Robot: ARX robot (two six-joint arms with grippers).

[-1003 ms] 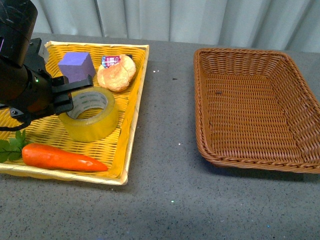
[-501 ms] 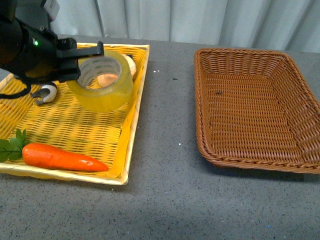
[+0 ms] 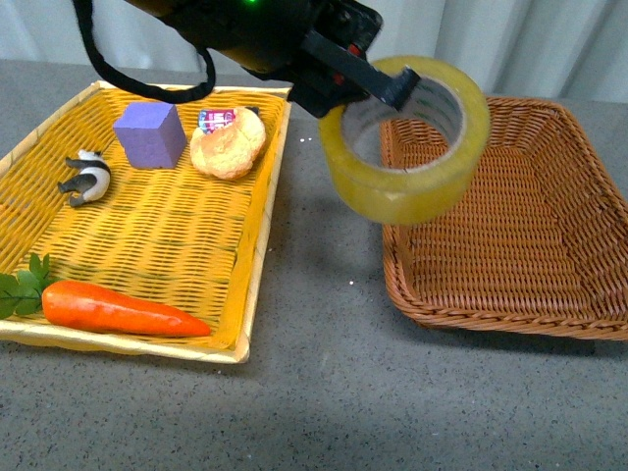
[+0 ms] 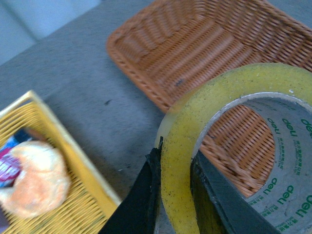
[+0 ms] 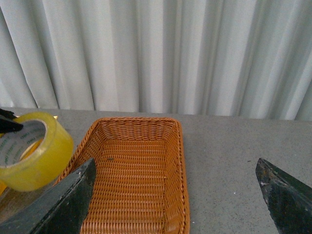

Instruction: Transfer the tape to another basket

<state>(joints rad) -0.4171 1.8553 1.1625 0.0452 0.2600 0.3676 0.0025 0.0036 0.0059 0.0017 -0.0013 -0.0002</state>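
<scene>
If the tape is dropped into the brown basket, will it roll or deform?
Probably stiff: the tape looks round though the left tool pinches one wall. Round and tilted, it may roll, but the basket walls should contain it.

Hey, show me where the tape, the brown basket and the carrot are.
tape (image 3: 402, 196), front view, on its yellowish outer wall.
brown basket (image 3: 510, 216), front view, on its bare woven floor.
carrot (image 3: 118, 309), front view, on the middle of its orange body.
</scene>
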